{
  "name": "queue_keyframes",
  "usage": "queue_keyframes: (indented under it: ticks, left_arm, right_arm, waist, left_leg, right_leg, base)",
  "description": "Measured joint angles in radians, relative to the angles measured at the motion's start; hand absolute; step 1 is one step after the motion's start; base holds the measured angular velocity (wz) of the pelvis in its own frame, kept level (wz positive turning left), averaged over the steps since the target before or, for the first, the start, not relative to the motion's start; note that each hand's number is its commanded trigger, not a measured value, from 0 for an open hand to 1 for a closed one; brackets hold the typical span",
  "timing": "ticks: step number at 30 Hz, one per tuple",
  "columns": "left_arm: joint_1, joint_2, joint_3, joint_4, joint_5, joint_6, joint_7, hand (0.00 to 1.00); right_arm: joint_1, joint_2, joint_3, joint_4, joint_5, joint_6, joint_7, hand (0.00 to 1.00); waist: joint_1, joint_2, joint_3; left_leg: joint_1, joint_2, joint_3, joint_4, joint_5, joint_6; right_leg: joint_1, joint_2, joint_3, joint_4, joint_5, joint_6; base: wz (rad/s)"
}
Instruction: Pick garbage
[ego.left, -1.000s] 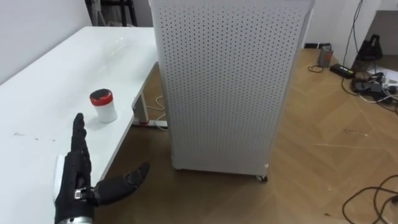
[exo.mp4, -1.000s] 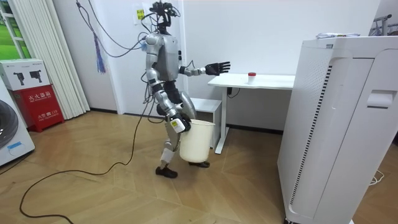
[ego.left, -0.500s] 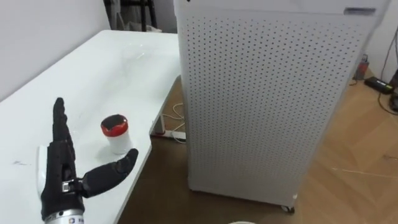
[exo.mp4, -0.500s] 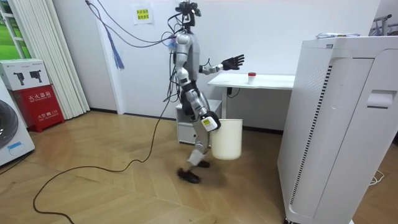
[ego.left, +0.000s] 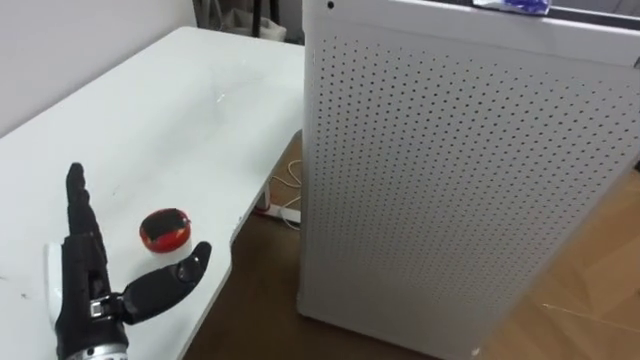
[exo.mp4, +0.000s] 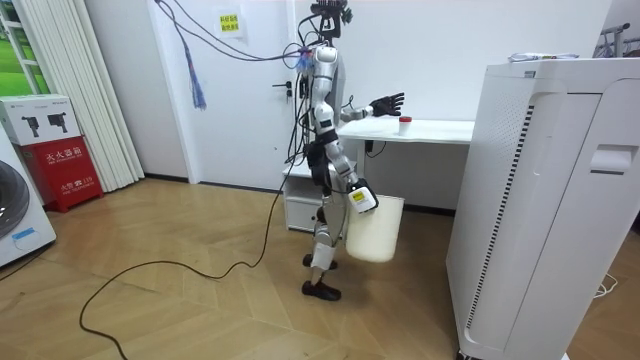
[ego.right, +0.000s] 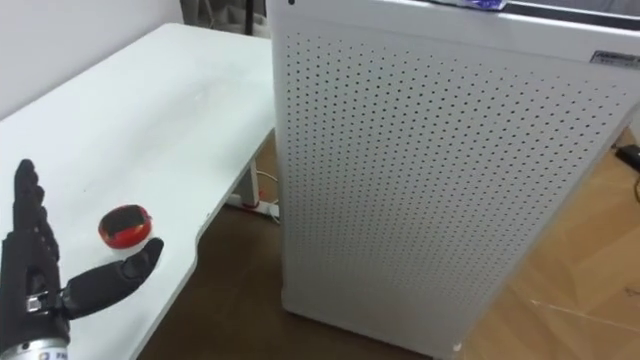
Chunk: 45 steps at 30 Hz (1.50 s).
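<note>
— How was the left hand (ego.left: 85, 288) set?

— Released: fingers straight and pointing away from the robot, thumb spread wide toward the right, palm low over the near end of the white table (ego.left: 150, 110). It grasped nothing.

— And the garbage?

— A small red-lidded pot (ego.left: 165, 227), seen from above, stood on the table in the open angle of that hand: right of the straight fingers, just beyond the thumb's tip, close to both but apart from them.

— What lay past the thumb?

— The table's edge, then wooden floor (ego.left: 262, 300) below it. Farther to the right stood a tall white perforated cabinet (ego.left: 460, 180), near the table's corner.

— And beyond the fingertips?

— The table top ran on to a white wall.

— The other hand?

— In the room view the robot stood at the table's end with the right hand (exo.mp4: 360, 197) low by its thigh, at the rim of a white bucket (exo.mp4: 375, 230) hanging beside its leg. I could not tell how the fingers were set there.
</note>
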Motion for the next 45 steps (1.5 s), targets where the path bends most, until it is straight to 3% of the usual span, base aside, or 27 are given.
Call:
queue_keyframes:
  ticks: [19, 26, 32, 45]
  left_arm:
    - [0.063, -0.002, -0.037, 0.021, -0.024, 0.035, -0.046, 0.0]
    - [0.055, 0.001, -0.032, 0.143, -0.024, 0.035, -0.043, 0.0]
    - [0.028, 0.005, -0.029, 0.246, -0.023, 0.004, -0.032, 0.0]
    - [0.014, 0.004, 0.011, 0.288, -0.047, 0.001, 0.031, 0.0]
  right_arm:
    - [-0.011, 0.005, 0.007, -0.004, -0.041, 0.008, 0.026, 1.0]
    - [0.016, 0.004, 0.013, -0.045, -0.055, 0.009, 0.028, 1.0]
    - [0.021, 0.003, 0.015, -0.045, -0.064, 0.008, 0.028, 1.0]
    - [0.056, -0.002, 0.014, -0.041, -0.064, 0.008, 0.027, 1.0]
  waist:
    - [0.007, -0.008, 0.0036]
    - [0.005, -0.013, 0.006]
    - [0.005, -0.004, 0.006]
    - [0.005, 0.014, 0.0028]
  left_leg:
    - [0.025, 0.005, -0.023, -0.047, 0.001, 0.0]
    - [0.044, 0.008, -0.002, -0.048, 0.001, -0.001]
    - [0.054, 0.01, 0.005, -0.054, 0.001, -0.001]
    - [0.075, 0.011, 0.006, -0.065, 0.001, 0.0]
  right_leg:
    - [0.047, 0.002, -0.032, -0.078, 0.01, 0.005]
    - [0.069, 0.011, -0.029, -0.09, 0.012, 0.003]
    - [0.078, 0.015, -0.022, -0.099, 0.018, 0.004]
    - [0.095, 0.016, -0.02, -0.095, 0.019, 0.004]
  base:
    - [0.06]
    - [-0.02]
    - [-0.04]
    - [0.0]
